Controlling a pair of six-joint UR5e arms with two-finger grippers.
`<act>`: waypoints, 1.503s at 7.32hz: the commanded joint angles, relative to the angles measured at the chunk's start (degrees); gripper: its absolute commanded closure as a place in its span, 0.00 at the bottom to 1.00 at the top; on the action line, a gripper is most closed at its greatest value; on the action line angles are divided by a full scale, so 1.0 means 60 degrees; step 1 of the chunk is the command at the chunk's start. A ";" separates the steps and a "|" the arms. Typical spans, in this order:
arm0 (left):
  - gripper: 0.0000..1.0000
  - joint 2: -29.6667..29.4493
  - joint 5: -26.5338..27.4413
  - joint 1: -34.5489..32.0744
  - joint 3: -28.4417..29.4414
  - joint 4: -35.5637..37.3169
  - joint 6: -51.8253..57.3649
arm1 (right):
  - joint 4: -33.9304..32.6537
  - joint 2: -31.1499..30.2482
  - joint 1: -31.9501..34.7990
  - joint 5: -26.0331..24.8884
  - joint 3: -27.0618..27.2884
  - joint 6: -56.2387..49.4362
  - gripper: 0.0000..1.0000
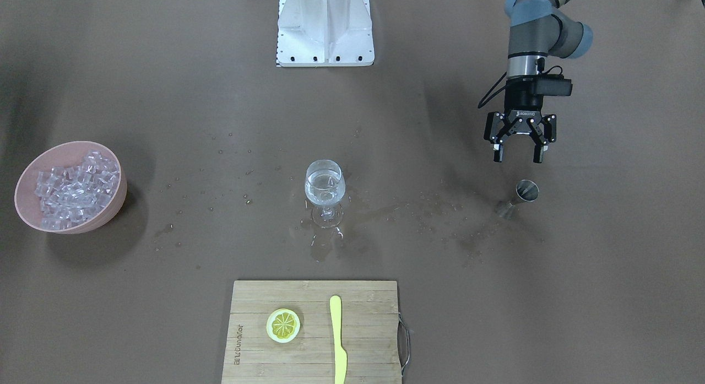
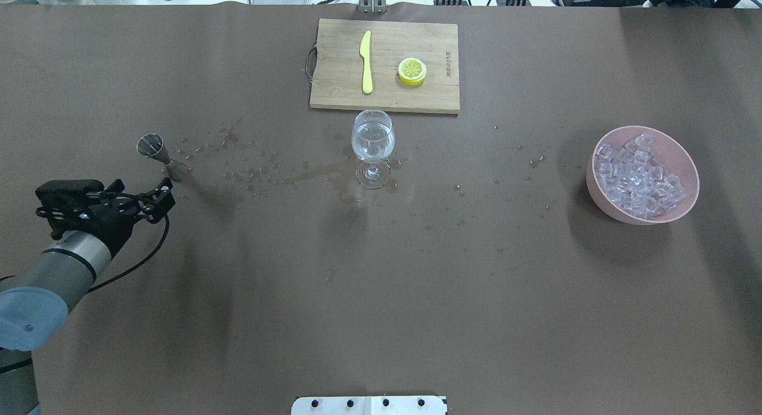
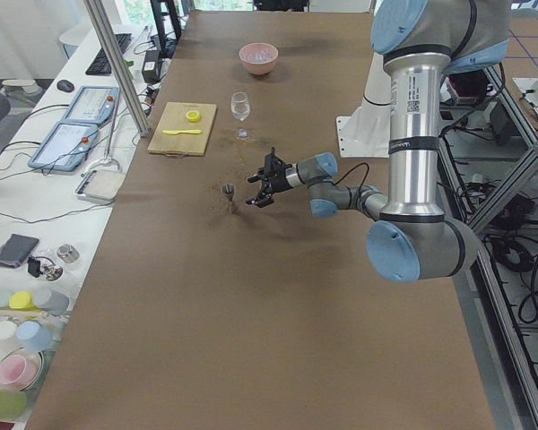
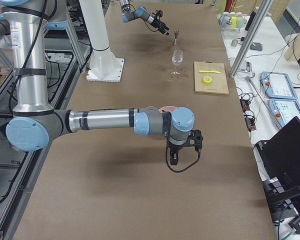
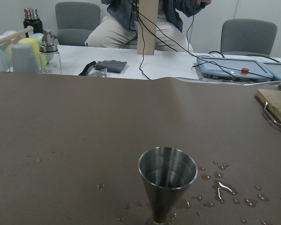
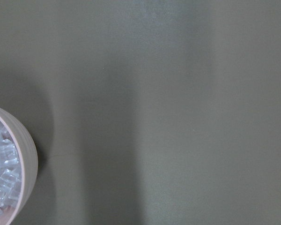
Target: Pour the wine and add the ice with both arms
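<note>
A wine glass (image 1: 325, 191) stands at the table's middle with a small amount of clear wine (image 2: 372, 146) in it. A pink bowl (image 1: 113, 199) holds a heap of clear ice cubes (image 1: 74, 188); the ice also shows in the overhead view (image 2: 637, 177). My left gripper (image 1: 518, 158) is open and empty, hanging just behind a steel jigger (image 1: 526, 191), apart from it. The jigger shows at the bottom middle of the left wrist view (image 5: 167, 180) and stands upright. My right gripper (image 4: 175, 156) shows only in the exterior right view, near the bowl; it is open.
A wooden cutting board (image 1: 363, 345) at the front edge carries a lemon slice (image 1: 283, 325) and a yellow knife (image 1: 337, 340). Spilled droplets (image 2: 262, 168) lie between jigger and glass. The white stand (image 1: 325, 26) is at the back. The bowl's rim (image 6: 27, 140) shows in the right wrist view.
</note>
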 commanded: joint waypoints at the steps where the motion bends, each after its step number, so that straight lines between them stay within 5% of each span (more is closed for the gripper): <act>1: 0.02 0.0535 -0.1010 -0.0082 -0.1864 0.1417 0.0048 | 0.0000 0.0068 0.0000 0.0018 0.0026 0.0014 0.00; 2: 0.02 0.0404 -0.1725 -0.0170 -0.2395 0.2341 0.0106 | 0.0014 0.0126 -0.0029 0.0032 0.0099 0.0014 0.00; 6: 0.02 -0.0618 -0.7343 -0.4832 -0.2021 0.4642 0.4559 | 0.0000 0.0404 -0.0497 -0.0056 0.0538 0.0116 0.00; 8: 0.02 -0.0885 -0.8452 -0.6333 -0.1539 0.4928 0.6489 | 0.0000 0.0580 -0.0659 -0.0012 0.0554 0.0439 0.00; 10: 0.02 -0.0944 -0.8646 -0.6848 -0.0763 0.4958 0.6755 | 0.0000 0.1047 -0.1126 -0.0273 0.0554 0.0642 0.00; 11: 0.02 -0.1467 -0.9647 -0.7387 -0.0093 0.5059 0.7294 | 0.0014 0.1325 -0.1462 -0.0391 0.0597 0.1326 0.00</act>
